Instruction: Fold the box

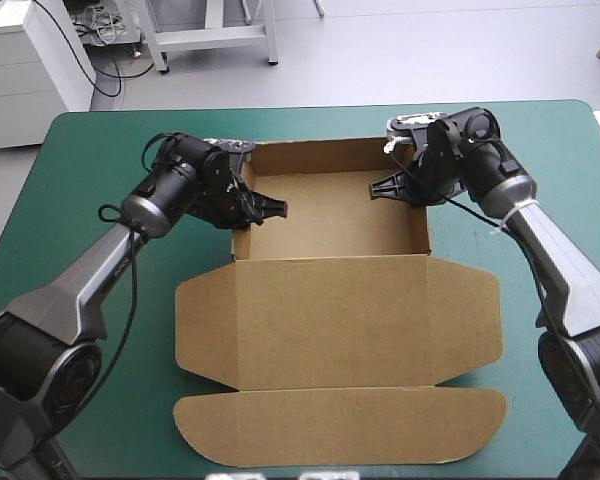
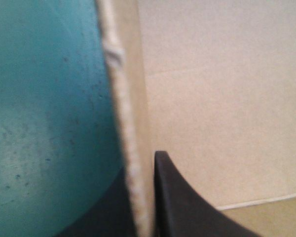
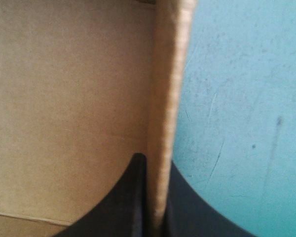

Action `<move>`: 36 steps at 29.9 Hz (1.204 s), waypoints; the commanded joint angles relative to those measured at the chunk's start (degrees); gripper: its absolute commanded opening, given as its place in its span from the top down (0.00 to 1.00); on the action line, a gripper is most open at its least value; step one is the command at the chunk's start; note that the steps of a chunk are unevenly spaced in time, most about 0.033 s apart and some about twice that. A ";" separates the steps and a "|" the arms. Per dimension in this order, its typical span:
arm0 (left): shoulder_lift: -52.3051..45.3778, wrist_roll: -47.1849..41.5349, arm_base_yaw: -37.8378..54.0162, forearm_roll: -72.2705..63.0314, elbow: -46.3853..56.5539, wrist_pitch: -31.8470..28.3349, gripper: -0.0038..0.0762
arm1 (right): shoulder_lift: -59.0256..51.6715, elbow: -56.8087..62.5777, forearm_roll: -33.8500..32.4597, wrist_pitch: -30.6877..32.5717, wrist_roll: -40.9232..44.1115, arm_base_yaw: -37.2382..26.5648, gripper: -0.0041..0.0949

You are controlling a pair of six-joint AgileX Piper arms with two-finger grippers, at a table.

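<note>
Both sides pinched, lid (image 1: 335, 320) lying flat
The left gripper (image 1: 268, 208) nips the box's (image 1: 330, 225) left wall (image 1: 242, 215), the right gripper (image 1: 382, 188) the right wall (image 1: 421, 220); I'd squeeze evenly so both stand square.

Beyond the teal-green table (image 1: 85, 160) lie a pale grey floor (image 1: 430, 50) and a white cabinet (image 1: 25, 70).

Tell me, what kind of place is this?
Probably a robot lab or workshop: a table with a teal-green cover, and the left gripper and right gripper each shut on a wall of a brown box.
</note>
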 commanded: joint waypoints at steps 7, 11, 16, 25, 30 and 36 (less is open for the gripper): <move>3.90 2.25 -0.74 -3.34 -2.19 -1.74 0.96 | 0.35 -1.38 7.68 -1.25 -5.68 -3.75 0.97; 5.07 2.25 -0.74 -4.85 -2.19 -1.83 0.96 | 1.54 -1.34 8.56 -1.25 -5.91 -3.75 0.97; 5.09 2.25 -0.74 -5.57 -2.19 -3.46 0.96 | 3.00 -1.34 8.56 -1.25 -5.91 -3.75 0.97; 5.19 2.71 -0.63 -5.47 -2.19 -4.75 0.80 | 5.00 -1.34 7.92 -1.25 -6.57 -3.75 0.68; 5.19 3.75 -0.62 -5.58 -2.19 -4.75 0.47 | 5.00 -1.34 7.53 -1.25 -7.17 -3.75 0.18; 5.19 3.75 -0.06 -5.87 -2.69 -4.01 0.33 | 5.00 -1.34 5.91 -1.25 -6.93 -3.75 0.02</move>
